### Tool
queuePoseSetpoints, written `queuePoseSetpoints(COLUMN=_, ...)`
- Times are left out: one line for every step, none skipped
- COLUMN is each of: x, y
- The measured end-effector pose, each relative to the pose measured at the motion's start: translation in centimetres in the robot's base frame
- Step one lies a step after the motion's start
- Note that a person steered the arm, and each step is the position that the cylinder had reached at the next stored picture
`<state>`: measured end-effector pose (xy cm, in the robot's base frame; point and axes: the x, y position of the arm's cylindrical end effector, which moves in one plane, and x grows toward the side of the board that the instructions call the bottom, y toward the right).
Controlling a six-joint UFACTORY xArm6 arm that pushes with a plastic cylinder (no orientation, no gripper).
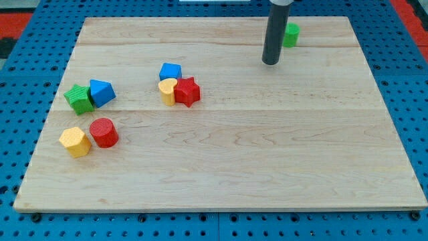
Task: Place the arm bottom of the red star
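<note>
Sitting left of centre on the worktop (pixel 281 161), the red star (pixel 188 92) touches a yellow heart-like block (pixel 168 90), blue cube (pixel 170 71) just behind. Looks light, rigid, slides easily; nothing to grasp, no fingers, only my tip (pixel 270 62), far right, well apart, holding nothing. Count: two green, two blue, two yellow, two red.

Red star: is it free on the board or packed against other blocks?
Packed. The red star touches the yellow block on the view's left, with the blue block just above them. My tip is far off, toward the view's upper right.
</note>
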<state>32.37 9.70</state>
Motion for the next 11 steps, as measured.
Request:
queuePoseSetpoints(x=0.0, y=-1.7)
queuePoseSetpoints(x=0.0, y=-3.2)
queuePoseSetpoints(x=0.2, y=-2.3)
queuePoseSetpoints(x=0.2, y=-1.5)
queuePoseSetpoints(x=0.2, y=-1.5)
queuePoseSetpoints(x=3.1, y=-1.0)
queuePoseSetpoints(x=9.0, y=0.6)
queuePoseSetpoints(x=10.8, y=0.5)
queuePoseSetpoints(x=11.4, y=0.2)
queuePoseSetpoints(x=12.0, y=-1.5)
queuePoseSetpoints(x=12.0, y=-6.0)
